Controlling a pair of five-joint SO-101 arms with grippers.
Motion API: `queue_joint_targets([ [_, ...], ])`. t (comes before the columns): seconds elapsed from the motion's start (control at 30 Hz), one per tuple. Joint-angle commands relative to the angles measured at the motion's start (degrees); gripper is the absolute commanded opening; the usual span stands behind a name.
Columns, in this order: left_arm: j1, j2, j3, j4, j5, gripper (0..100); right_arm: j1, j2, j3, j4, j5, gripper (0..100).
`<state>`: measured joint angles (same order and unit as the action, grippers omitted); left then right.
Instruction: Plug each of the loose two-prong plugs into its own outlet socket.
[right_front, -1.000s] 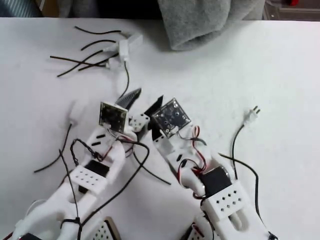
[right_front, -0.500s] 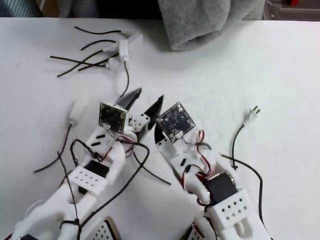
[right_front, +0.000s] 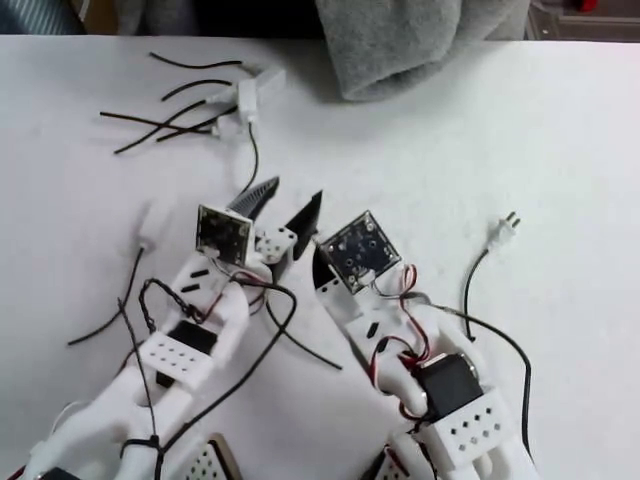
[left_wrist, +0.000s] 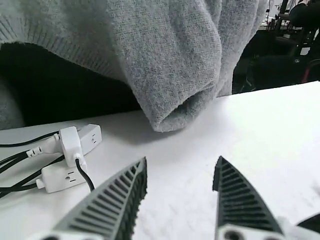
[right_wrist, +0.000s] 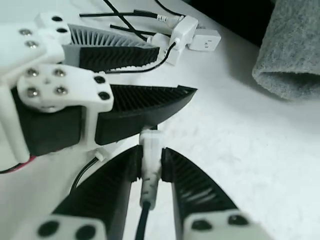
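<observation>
As the right arm (right_front: 372, 322) hovers, right jaws pinch a plug (right_wrist: 150, 152); left jaws gape empty.

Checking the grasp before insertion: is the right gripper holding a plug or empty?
Holding: right gripper is shut on a white plug, its black fingers pressing both sides, cord trailing behind.

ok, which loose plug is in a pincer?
The plug clamped in the right pincer; the cabled plug to that arm's right lies free on the table.
</observation>
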<state>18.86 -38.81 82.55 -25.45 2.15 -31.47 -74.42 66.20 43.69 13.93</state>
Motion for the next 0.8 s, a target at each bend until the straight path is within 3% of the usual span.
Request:
queue_joint_targets([
  [0.0,0.04,-0.13,0.0,0.18,0.09,23,-0.04,-1.89,-3.25,-0.57,0.62,1.8],
  [0.77,0.04,-0.13,0.18,0.44,0.09,23,-0.04,-1.98,-3.43,-6.29,0.26,1.8],
])
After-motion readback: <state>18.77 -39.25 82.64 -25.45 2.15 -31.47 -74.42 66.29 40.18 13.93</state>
